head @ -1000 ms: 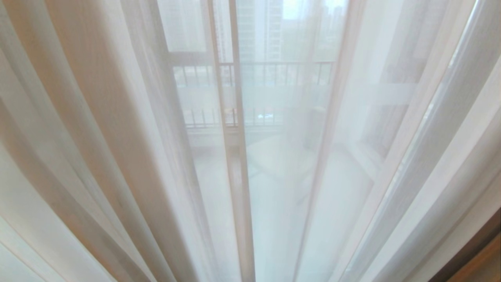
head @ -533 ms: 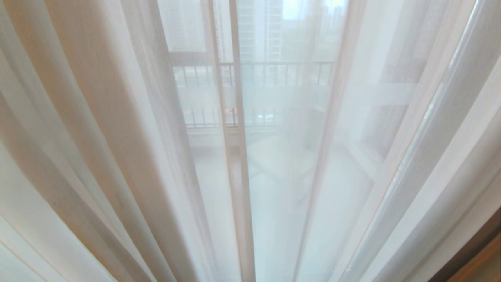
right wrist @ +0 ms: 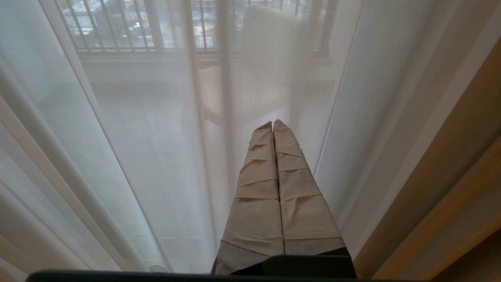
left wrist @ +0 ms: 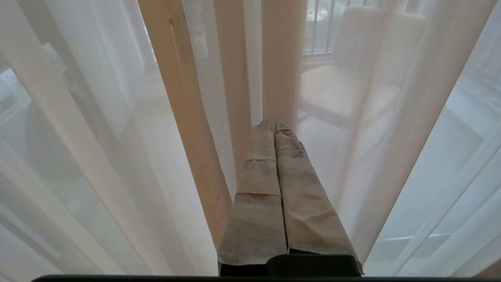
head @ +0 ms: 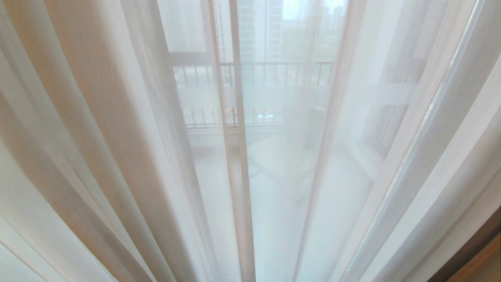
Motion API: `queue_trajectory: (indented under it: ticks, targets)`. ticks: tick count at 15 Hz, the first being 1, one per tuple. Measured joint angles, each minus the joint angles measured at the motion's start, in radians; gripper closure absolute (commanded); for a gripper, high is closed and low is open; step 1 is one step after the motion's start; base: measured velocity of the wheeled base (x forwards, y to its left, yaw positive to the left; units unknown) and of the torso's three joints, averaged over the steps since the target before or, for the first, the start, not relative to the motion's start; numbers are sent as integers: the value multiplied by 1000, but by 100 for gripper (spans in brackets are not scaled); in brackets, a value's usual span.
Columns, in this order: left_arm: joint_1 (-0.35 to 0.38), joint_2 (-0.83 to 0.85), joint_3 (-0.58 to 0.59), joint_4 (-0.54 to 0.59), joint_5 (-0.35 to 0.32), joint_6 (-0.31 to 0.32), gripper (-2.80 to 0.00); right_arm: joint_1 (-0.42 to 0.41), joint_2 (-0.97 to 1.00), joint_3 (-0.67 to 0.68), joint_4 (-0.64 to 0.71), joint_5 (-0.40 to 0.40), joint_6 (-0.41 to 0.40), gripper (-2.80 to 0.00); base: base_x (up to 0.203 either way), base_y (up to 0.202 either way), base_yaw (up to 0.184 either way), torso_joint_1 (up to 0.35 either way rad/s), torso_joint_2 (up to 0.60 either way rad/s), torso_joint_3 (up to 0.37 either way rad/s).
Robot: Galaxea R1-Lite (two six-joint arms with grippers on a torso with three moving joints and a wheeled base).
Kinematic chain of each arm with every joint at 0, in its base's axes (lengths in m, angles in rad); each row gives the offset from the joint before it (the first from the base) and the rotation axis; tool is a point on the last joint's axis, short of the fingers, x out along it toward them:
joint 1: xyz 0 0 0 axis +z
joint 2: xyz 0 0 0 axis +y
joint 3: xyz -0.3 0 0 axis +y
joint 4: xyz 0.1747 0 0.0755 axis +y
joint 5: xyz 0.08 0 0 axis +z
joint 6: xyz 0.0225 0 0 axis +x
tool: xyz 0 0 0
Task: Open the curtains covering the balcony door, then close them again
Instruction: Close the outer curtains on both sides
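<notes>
Sheer white curtains (head: 98, 137) hang drawn across the whole head view in long vertical folds. Through them the balcony door (head: 236, 156) shows dimly as a vertical frame bar with glass on both sides. Neither arm is in the head view. In the left wrist view my left gripper (left wrist: 273, 123), its fingers wrapped in beige tape, is shut and empty, pointing at the curtains (left wrist: 117, 137) just short of the cloth. My right gripper (right wrist: 273, 123), wrapped the same way, is shut on nothing in front of the curtains (right wrist: 148, 149).
Behind the sheer cloth I can make out a balcony railing (head: 274, 72) and a pale chair (head: 282, 156) on the balcony floor. A brown heavier curtain (head: 477, 254) borders the sheer curtains at the lower right, close beside my right gripper (right wrist: 450, 176).
</notes>
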Motion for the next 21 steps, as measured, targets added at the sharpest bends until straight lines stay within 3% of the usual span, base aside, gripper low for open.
queue_trajectory:
  ticks: [21]
  targets:
    - [0, 0, 0, 1, 2, -32, 0, 0, 0, 0, 0, 0, 0, 0, 0, 0, 0, 0, 0, 0]
